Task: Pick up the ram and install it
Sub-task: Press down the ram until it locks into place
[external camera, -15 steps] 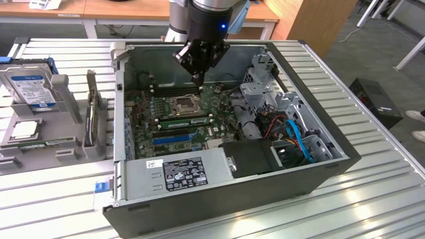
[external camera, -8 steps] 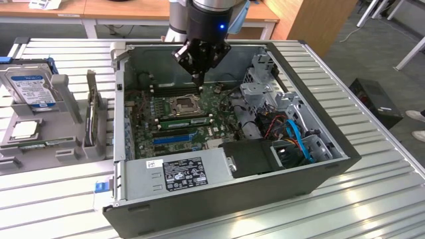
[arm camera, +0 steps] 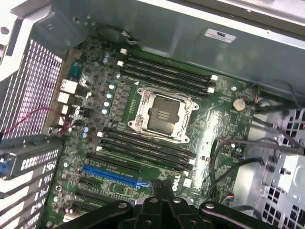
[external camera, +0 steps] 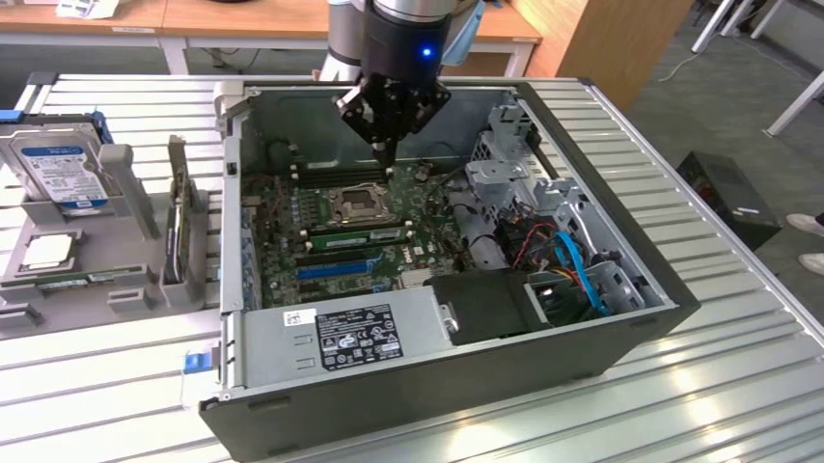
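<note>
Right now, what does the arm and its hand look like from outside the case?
The arm is a dark cylindrical wrist with silver-grey and light-blue joint parts and a lit blue indicator. The hand is black, angular, bolted linkage tapering to narrow black fingers.

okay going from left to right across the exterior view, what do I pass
Hard drive in the grey holder → upright card in its rack → CPU socket on the motherboard → blue cable → small black box on the floor.
</note>
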Controlling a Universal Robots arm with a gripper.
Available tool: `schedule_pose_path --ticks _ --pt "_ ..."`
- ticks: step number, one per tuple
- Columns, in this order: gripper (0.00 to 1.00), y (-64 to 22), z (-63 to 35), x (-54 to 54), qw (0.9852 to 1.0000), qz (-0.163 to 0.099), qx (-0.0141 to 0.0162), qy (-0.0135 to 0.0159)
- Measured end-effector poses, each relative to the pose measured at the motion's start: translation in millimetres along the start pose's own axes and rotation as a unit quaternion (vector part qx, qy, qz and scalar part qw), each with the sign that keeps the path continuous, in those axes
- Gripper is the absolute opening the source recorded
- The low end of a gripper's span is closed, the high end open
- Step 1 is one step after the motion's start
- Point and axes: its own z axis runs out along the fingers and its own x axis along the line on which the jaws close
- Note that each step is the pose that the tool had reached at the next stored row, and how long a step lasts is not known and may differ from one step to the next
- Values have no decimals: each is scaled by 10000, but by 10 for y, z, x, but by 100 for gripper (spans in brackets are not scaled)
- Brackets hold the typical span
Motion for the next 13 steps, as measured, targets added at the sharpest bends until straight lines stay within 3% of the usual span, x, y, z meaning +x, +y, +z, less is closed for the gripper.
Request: schedule_pose_path --ticks 6,13 --pt "10 0 1 0 9994 352 -1 -14" --pt "10 0 1 0 9972 748 -1 -31"
